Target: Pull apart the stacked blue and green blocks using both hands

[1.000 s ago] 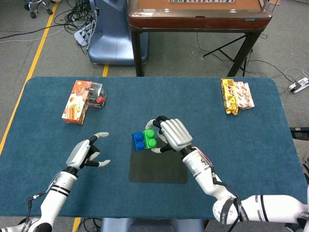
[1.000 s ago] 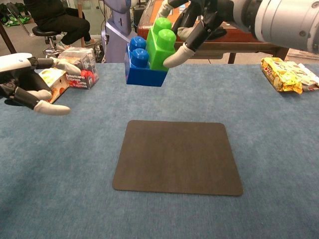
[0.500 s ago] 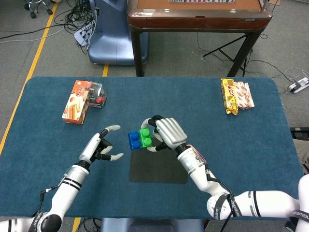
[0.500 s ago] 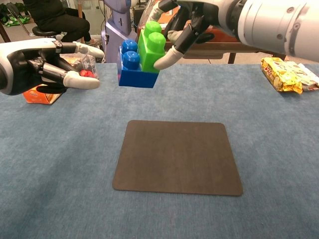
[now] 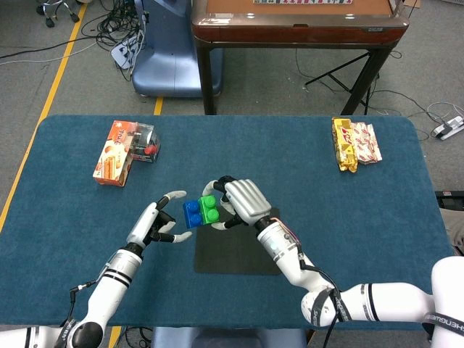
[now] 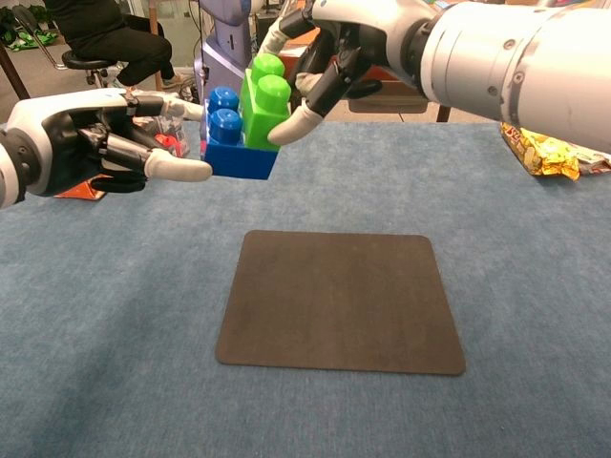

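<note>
Right robot hand (image 6: pixel 329 52) clamped on green block (image 6: pixel 262 100), stack held above black mat (image 6: pixel 339 301).
Blue block (image 6: pixel 229 143) is still joined under and beside green block, raised over the worktop (image 6: pixel 535 286). Left robot hand (image 6: pixel 91 143) is spread, fingertips (image 6: pixel 186 170) near blue block's side, not closed around it.

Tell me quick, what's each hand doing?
Left hand: fingers apart, reaching for the blue block, no grip yet.
Right hand: holding the green block, stacked on the blue one.
</note>
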